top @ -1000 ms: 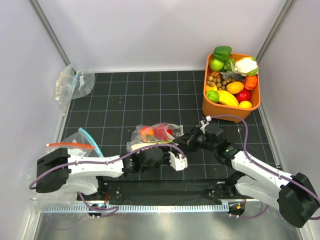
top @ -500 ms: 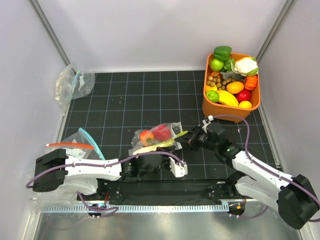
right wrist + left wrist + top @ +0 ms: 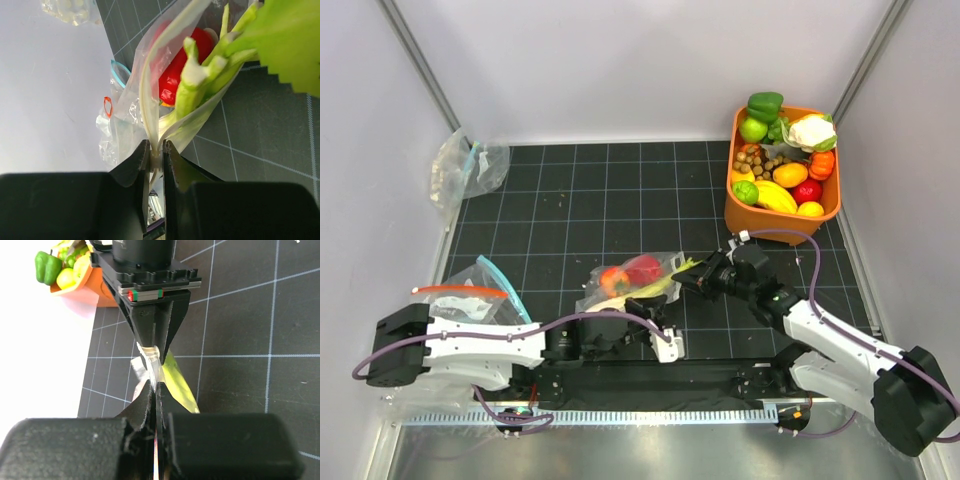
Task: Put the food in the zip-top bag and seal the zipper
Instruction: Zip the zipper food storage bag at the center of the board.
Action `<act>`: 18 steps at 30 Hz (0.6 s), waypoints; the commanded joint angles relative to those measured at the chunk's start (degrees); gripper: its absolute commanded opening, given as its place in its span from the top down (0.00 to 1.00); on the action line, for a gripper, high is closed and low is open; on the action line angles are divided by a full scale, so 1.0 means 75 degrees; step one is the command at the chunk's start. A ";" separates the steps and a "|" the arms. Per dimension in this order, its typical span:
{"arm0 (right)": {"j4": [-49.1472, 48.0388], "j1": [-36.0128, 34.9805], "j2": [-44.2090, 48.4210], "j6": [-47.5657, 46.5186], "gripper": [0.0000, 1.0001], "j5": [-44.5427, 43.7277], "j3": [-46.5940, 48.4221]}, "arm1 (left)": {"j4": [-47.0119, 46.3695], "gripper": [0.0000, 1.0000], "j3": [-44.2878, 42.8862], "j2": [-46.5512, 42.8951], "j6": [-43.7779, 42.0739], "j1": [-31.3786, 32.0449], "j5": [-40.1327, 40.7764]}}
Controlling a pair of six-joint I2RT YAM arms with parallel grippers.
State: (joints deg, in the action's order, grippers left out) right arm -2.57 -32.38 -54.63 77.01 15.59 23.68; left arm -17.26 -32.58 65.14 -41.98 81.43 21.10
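Since a second ago the left arm has drawn back toward its base, and the zip-top bag [image 3: 638,272] now lies stretched between both tools. The left gripper [image 3: 156,388] is clenched on the zipper [image 3: 150,359]. Its wrist view shows that strip running straight ahead into the right gripper [image 3: 154,345], which pinches the bag's edge. Just beyond the right fingers, inside the bag, the right wrist view shows the celery [image 3: 200,80] and a red vegetable [image 3: 182,60].

Clear zip-top bag [image 3: 666,260] shows red toy vegetables [image 3: 642,268] and pale-green celery [image 3: 195,82]; black worktop [image 3: 570,210], white grid; orange bin [image 3: 750,216] far right.
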 commanded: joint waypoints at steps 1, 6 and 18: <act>0.0155 0.0321 -0.0192 -0.0319 0.99 -0.1446 0.0124 | -0.0793 1.00 0.0042 -0.0750 0.0171 0.0346 -0.0306; 0.0284 0.0333 -0.0216 -0.0413 0.99 -0.1681 0.0170 | -0.0805 1.00 0.0253 -0.1361 0.0358 0.0346 -0.0400; -0.0267 0.0333 0.0276 -0.1057 0.90 -0.1575 0.0100 | -0.0911 1.00 0.0242 -0.1222 0.1447 -0.0449 -0.0164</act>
State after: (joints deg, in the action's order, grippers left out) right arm -3.09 -32.12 -54.19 73.01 12.82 24.58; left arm -18.17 -28.56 56.51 -36.21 80.18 21.63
